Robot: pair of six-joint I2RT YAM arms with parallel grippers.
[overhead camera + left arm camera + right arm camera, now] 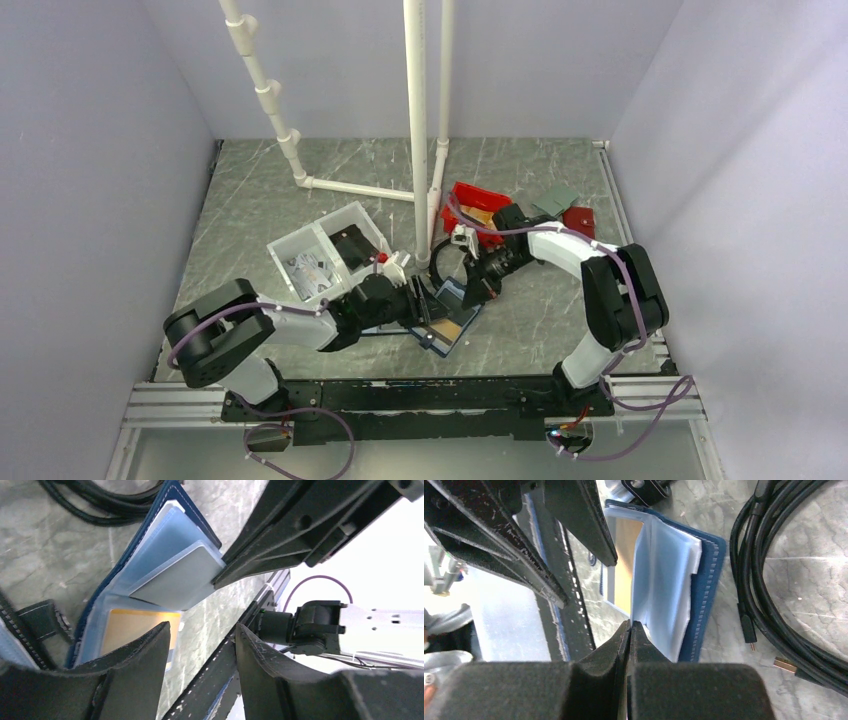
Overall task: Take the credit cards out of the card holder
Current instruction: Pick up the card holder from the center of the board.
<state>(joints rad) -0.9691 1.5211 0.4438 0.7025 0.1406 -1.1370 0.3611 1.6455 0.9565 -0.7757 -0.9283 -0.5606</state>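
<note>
on the left of the marbled grey desk (pixel 260 190) sits a white two-part bin (pixel 310 226) with small things in it that i can't make out. just in front of it the left arm reaches in toward the middle. the left pincer (pixel 202 630) stands apart with nothing between its fingers, poised low at the near end of the card holder (pixel 160 550). the holder lies spread open on the desk between the two arms, navy cover down and light-blue leaves up. a gold-orange credit card (pixel 137 627) shows through a clear pocket, right beside the left pincer's finger.

coming from the right, the right pincer (pixel 629 627) is pressed together. its tips pinch the edge of a pale grey-blue leaf of the holder, and that leaf is lifted off the rest. black cables (pixel 100 502) coil on the desk just beyond the holder. farther right and back is a red bin (pixel 492 195).
</note>
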